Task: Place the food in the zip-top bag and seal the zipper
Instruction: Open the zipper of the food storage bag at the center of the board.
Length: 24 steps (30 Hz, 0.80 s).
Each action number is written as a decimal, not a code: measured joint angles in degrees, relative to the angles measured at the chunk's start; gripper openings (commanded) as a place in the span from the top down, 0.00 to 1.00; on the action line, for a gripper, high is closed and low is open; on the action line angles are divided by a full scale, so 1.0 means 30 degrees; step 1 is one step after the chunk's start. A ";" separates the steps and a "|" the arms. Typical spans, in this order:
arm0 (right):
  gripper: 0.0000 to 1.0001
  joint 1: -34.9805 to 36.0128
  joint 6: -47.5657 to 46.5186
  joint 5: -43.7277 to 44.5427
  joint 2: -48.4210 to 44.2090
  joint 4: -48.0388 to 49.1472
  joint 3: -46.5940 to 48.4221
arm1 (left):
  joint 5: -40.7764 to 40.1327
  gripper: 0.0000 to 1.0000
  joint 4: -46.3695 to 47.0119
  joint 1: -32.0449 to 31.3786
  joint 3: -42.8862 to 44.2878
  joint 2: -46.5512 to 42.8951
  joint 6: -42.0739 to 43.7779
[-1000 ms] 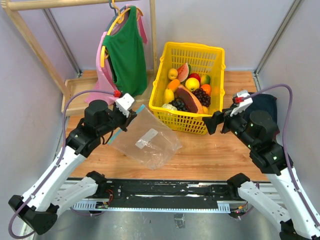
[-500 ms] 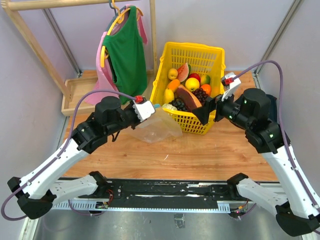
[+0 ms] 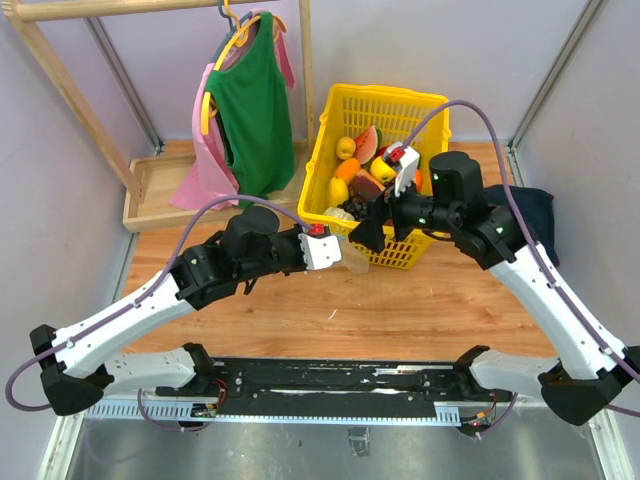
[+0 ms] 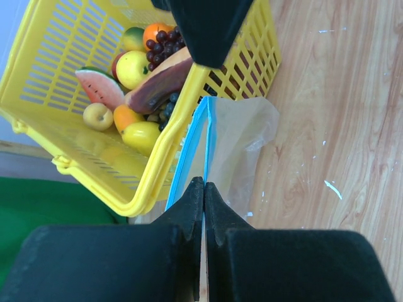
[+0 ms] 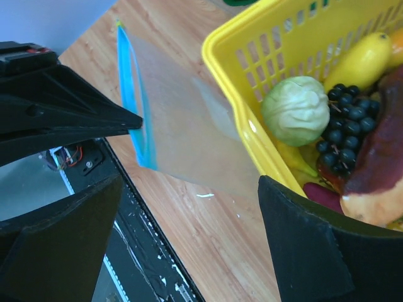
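Observation:
My left gripper is shut on the light-blue zipper of the clear zip-top bag and holds it upright against the yellow basket's front; its tips pinch the strip. The bag hangs crumpled. The food lies in the basket: green cabbage, dark grapes, reddish-brown wedge, a yellow fruit. My right gripper is open and empty, hovering over the basket's front-left corner beside the bag; its point in the right wrist view is.
The yellow basket stands at the back centre of the wooden table. A rack with a green top and a wooden tray are at the back left. A dark cloth lies at the right edge.
My left gripper has lifted the bag off the table and carried it right to the basket's front. My right arm has swung left over the basket's front corner.

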 measured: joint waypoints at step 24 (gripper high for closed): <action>0.48 0.3147 -0.2368 0.1668 0.4619 -0.1698 0.2528 | 0.0831 1.00 0.0510 -0.0255 -0.0874 -0.0160 0.0058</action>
